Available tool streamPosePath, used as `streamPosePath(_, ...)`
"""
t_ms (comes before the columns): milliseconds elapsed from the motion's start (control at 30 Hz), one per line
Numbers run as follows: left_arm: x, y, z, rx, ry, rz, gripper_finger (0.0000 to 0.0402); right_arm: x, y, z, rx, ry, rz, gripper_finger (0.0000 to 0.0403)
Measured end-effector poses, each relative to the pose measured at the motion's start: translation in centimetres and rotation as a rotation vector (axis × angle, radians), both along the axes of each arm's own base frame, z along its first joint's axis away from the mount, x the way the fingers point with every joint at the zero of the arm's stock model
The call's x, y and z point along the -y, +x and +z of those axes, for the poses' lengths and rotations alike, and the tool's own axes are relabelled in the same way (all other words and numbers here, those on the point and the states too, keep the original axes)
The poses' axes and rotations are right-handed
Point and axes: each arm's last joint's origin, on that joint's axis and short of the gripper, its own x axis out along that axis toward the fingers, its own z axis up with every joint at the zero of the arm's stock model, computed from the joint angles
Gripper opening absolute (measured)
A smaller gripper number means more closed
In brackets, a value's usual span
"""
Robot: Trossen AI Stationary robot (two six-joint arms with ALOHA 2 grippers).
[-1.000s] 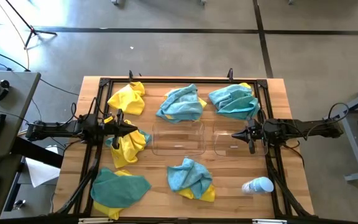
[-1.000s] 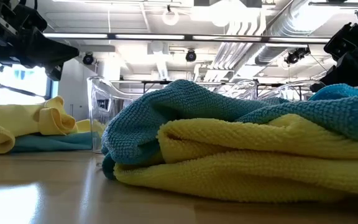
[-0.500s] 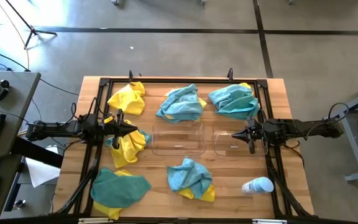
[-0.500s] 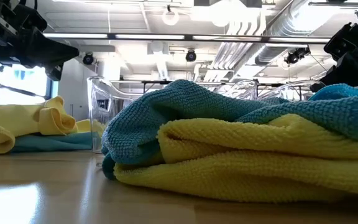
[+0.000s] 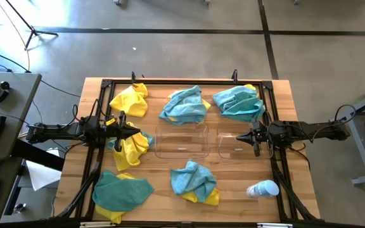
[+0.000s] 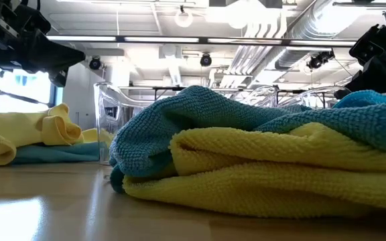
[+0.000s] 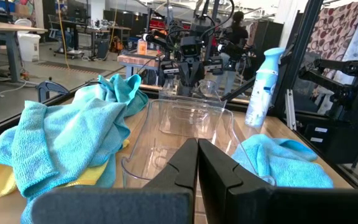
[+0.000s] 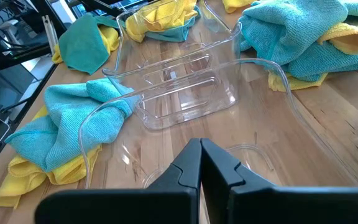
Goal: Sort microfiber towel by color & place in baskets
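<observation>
Baskets (image 5: 181, 140): 2, both without cloth.
Towels (image 5: 184, 104): 6 heaps around baskets, unsorted.
Left gripper (image 5: 135, 131), right gripper (image 5: 239, 136): flanking baskets, fingers closed, holding nothing.

High view: overhead, straight down, far enough to take in the whole bench (image 5: 189, 166) plus surrounding floor.

Low view: at bench-top height, level across into the room; a teal-and-yellow towel heap (image 6: 260, 157) sits very near the lens and fills most of the frame.

Left wrist view: looks forward past its own closed left hand (image 7: 197, 163), along the two clear baskets (image 7: 185, 134) toward the opposite arm (spray bottle (image 7: 260, 87) off to one side).

Right wrist view: past its closed right hand (image 8: 201, 163), angled down, baskets close in front.

Shared: both wrist views cover the baskets from opposite ends; the high view holds everything.
</observation>
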Motion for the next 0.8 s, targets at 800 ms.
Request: streamPosePath(800, 0.0, 0.0, 0.0, 0.0, 0.0, 0.0, 0.0, 0.32, 0.04, 0.12, 0.014, -0.045, -0.079, 0.0)
